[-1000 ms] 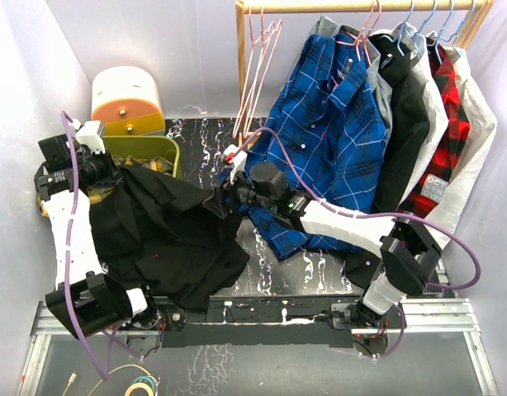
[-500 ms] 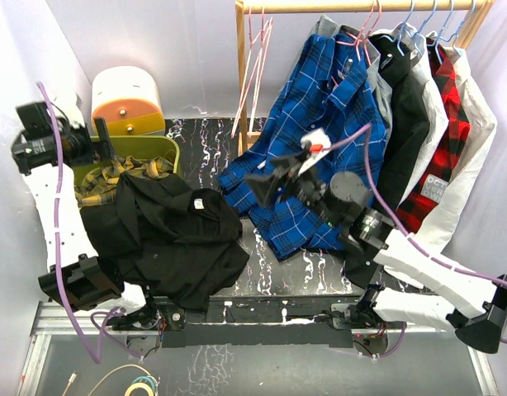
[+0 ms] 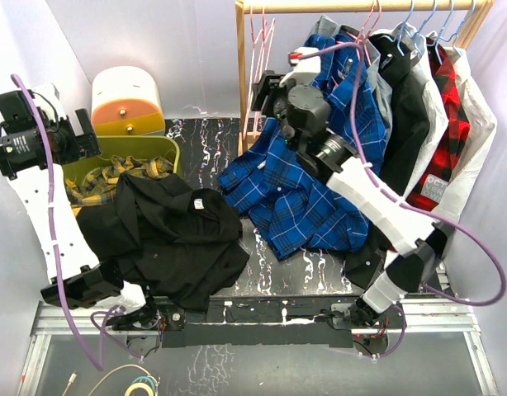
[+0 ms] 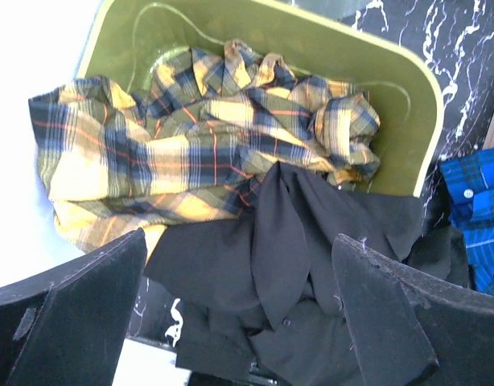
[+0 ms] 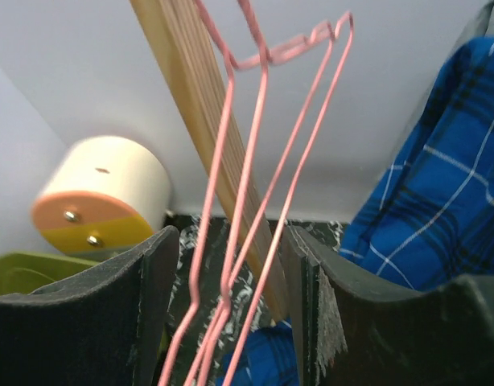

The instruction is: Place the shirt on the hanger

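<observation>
The black shirt (image 3: 171,239) lies crumpled on the dark marble table; its upper edge reaches the green bin. In the left wrist view the shirt (image 4: 295,233) shows below my left gripper (image 4: 239,241), which is wide open and holds nothing. That gripper (image 3: 87,136) hangs high at the left, above the bin. Pink wire hangers, the hanger (image 3: 255,66) among them, hang from the wooden rod at the rack's left end. My right gripper (image 3: 262,87) is raised to them. Its jaws (image 5: 231,233) stand partly open around the pink hanger wires (image 5: 291,48), with gaps on both sides.
A green bin (image 3: 167,148) holds a yellow plaid shirt (image 4: 150,145). The rack's wooden post (image 5: 191,96) stands just behind the pink wires. A blue plaid shirt (image 3: 319,165) and other hung garments (image 3: 419,107) fill the rack's right. A cream and orange drum (image 3: 125,99) sits at back left.
The left gripper let go of the black shirt, which dropped flat. The left arm rose to the upper left, open. The right arm swung up to the pink hangers and narrowed its jaws.
</observation>
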You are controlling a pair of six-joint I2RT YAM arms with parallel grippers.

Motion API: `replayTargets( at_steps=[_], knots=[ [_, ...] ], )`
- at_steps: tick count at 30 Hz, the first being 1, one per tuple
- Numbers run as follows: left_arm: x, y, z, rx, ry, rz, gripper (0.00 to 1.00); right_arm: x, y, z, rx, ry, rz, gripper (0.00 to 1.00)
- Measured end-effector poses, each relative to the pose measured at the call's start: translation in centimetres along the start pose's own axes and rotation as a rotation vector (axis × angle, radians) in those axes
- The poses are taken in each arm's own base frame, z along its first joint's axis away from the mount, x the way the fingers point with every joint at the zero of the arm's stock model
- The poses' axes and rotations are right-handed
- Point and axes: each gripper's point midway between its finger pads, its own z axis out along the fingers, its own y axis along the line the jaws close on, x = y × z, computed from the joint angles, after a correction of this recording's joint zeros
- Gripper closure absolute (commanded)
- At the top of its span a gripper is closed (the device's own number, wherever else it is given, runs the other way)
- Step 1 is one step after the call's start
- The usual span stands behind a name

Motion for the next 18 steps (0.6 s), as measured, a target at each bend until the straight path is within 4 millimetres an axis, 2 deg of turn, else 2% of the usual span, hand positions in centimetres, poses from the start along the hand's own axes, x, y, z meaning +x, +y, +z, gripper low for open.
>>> replayTargets(
  at_steps=[4, 7, 9, 12, 16, 17, 18],
  knots=[
    [2.2, -0.3, -1.4, 0.013, 0.026, 0.025, 0.03, 5.2, -1.2, 2.5, 0.046, 0.115, -0.058, 0.46],
    [3.6, -1.2, -2.8, 0.059, 0.029, 0.053, 0.03, 7.6, -2.3, 3.2, 0.071, 0.173, -0.082, 0.48],
    [4.3, -2.0, -3.8, 0.104, 0.027, 0.077, 0.03, 8.3, -3.1, 3.5, 0.088, 0.192, -0.087, 0.53],
    [5.5, -3.1, -4.4, 0.168, 0.034, 0.109, 0.03, 8.5, -3.8, 3.7, 0.103, 0.198, -0.090, 0.68],
    [7.0, -4.5, -3.3, 0.201, 0.095, 0.167, 0.03, 8.3, -4.3, 3.8, 0.119, 0.194, -0.087, 0.71],
    [7.4, -5.2, -2.6, 0.206, 0.112, 0.202, 0.03, 8.3, -4.4, 3.8, 0.120, 0.194, -0.088, 0.78],
    [7.7, -6.3, -1.8, 0.211, 0.128, 0.253, 0.03, 8.3, -4.4, 3.8, 0.122, 0.193, -0.088, 0.89]
  ],
)
